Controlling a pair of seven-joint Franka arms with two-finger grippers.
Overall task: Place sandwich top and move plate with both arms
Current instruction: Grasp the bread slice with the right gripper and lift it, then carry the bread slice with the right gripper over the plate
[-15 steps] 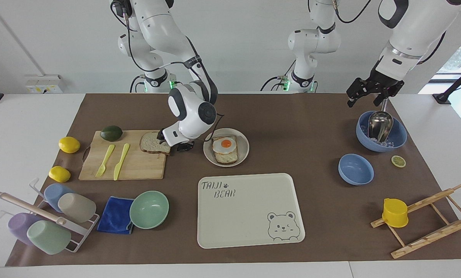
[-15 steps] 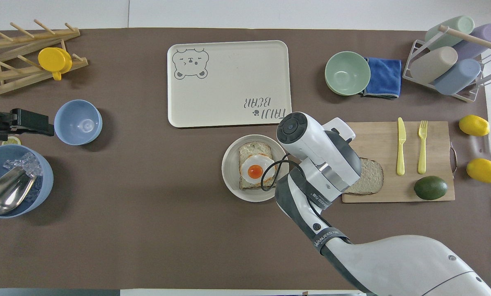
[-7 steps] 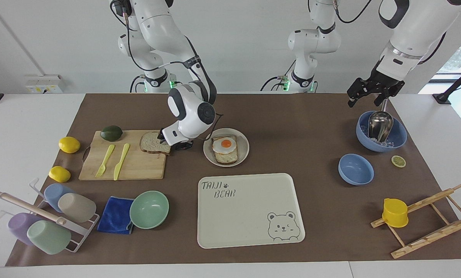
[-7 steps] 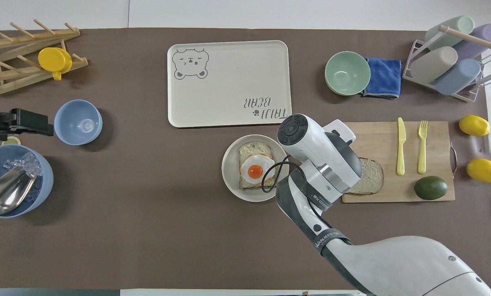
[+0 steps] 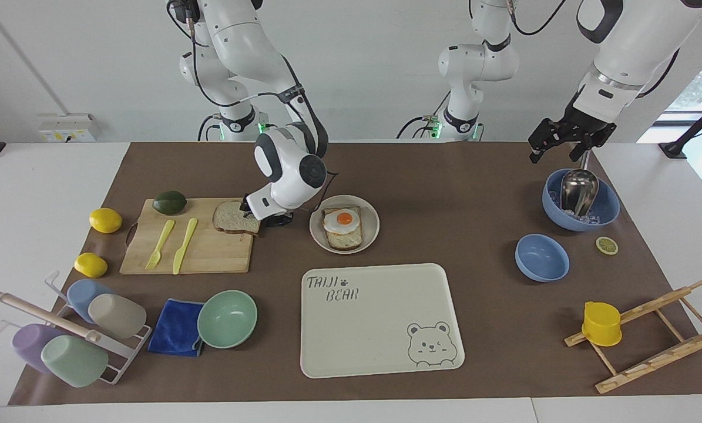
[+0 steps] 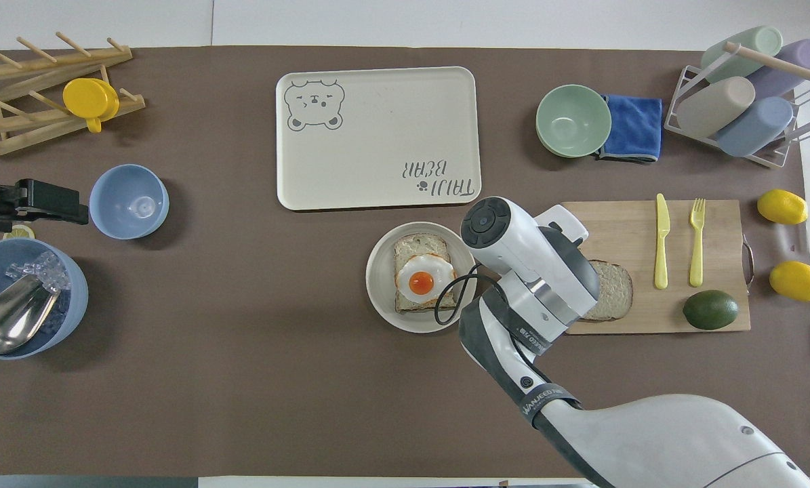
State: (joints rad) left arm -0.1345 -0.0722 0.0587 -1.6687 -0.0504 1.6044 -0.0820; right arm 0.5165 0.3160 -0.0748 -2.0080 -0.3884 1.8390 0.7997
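Right claw (image 5: pixel 251 214) at sandwich top (image 5: pixel 231 218) edge, on board (image 5: pixel 210 249).

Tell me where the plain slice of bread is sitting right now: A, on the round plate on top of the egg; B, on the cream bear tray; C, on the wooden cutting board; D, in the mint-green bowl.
C: the sandwich top lies on the wooden cutting board, at the corner nearest the plate, with the right gripper at its edge.
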